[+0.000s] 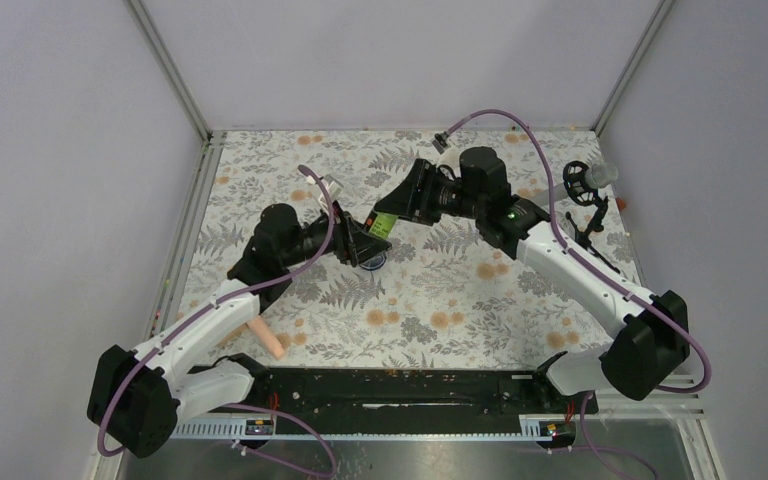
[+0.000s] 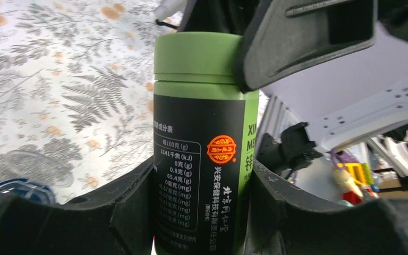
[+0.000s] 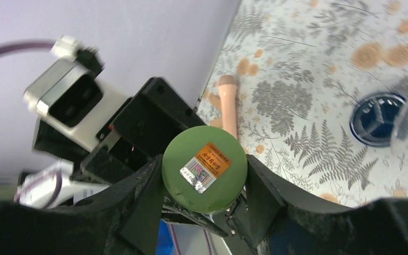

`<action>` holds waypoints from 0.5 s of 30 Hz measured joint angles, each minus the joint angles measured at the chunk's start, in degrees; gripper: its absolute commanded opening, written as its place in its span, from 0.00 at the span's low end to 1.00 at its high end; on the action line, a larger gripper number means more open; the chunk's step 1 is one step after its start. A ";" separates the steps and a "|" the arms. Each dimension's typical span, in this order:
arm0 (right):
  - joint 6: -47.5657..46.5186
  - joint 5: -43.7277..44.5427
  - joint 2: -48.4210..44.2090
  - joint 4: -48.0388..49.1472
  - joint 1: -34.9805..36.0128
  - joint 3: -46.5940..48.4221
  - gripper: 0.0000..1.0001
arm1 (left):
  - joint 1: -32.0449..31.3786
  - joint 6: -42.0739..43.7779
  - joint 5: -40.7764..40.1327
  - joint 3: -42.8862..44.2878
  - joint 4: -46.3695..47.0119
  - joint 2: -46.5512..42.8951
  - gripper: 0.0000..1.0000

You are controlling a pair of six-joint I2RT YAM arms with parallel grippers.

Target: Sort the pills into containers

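Note:
The green bottle (image 1: 383,222) hangs above the floral table, held between both arms. My left gripper (image 1: 363,238) is shut on its black-labelled body (image 2: 199,149), one jaw against each side. My right gripper (image 1: 402,208) reaches in from the opposite end, and its jaws press both sides of the green cap (image 3: 204,169), which carries an orange sticker. The dark-blue jar (image 1: 373,262) lies on the table just below the bottle; it also shows in the left wrist view (image 2: 18,190) and in the right wrist view (image 3: 378,118). I cannot make out any pills.
A peach-pink rod (image 1: 266,338) lies by the left arm near the front edge, and a rod (image 3: 228,103) shows past the cap. A small black stand (image 1: 582,190) sits at the back right. Grey walls close in three sides. A black rail (image 1: 390,390) runs along the near edge.

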 measured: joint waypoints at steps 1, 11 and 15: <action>-1.20 -3.02 0.00 2.16 -0.61 -0.59 0.00 | 0.15 -1.29 1.29 0.00 0.76 -0.04 0.00; -9.03 -29.00 -0.37 12.26 -4.72 -0.63 0.99 | 0.15 -11.98 16.37 0.39 11.96 0.57 0.00; -11.34 -17.70 -1.11 3.69 -3.41 1.79 0.99 | 0.02 -3.23 12.59 3.32 2.93 1.18 0.00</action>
